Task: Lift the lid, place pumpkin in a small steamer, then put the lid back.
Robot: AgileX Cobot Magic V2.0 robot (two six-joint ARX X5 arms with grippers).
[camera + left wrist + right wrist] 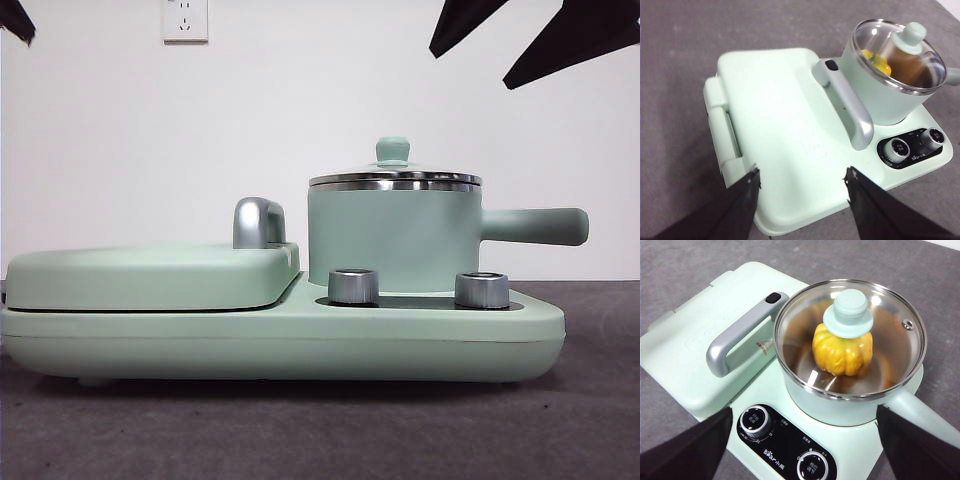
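Lid seated, pumpkin enclosed, both grippers clear and empty.

Nearest, the appliance base carries two silver knobs; behind them the small steamer holds the pumpkin under the glass lid. Left gripper and right gripper hover with jaws wide apart. Judged risk: a low retreating arm clipping the long handle and unseating the lid.
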